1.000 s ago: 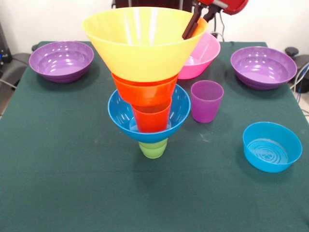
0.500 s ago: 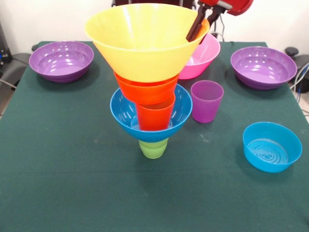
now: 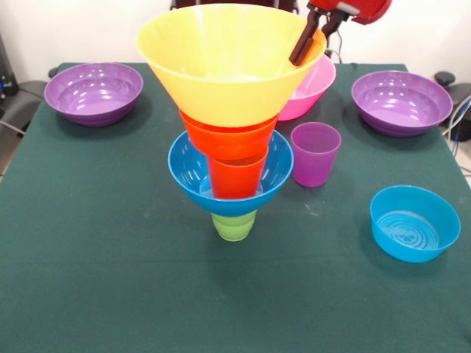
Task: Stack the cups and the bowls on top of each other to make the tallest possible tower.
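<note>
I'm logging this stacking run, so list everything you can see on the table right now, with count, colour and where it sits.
tower: one stack, table's middle; bottom to top green cup, medium blue bowl, orange cup, small orange bowl, large yellow bowl.
purple cup: one, upright, just right of the tower.
purple bowls: two, far left and far right.
pink bowl: one, behind the tower, partly hidden.
shallow blue bowl: one, near right.
table: one, dark green cloth.
hand: one, dark fingers over the yellow bowl's right rim; red arm above.
</note>
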### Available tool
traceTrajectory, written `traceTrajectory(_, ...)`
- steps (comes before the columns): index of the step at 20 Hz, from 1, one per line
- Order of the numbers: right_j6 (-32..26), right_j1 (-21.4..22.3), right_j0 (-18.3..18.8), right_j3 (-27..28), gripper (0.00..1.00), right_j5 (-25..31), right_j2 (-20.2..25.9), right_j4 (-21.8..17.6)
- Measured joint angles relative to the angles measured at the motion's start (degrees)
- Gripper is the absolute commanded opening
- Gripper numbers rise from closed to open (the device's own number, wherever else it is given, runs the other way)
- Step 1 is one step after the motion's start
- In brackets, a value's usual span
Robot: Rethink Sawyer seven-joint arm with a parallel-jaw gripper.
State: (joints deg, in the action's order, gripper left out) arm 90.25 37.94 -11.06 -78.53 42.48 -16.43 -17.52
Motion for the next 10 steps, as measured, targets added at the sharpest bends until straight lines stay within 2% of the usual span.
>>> traceTrajectory(10, 0.0, 0.0, 0.1, 0.1, 0.00, 0.0, 0.6, 0.0)
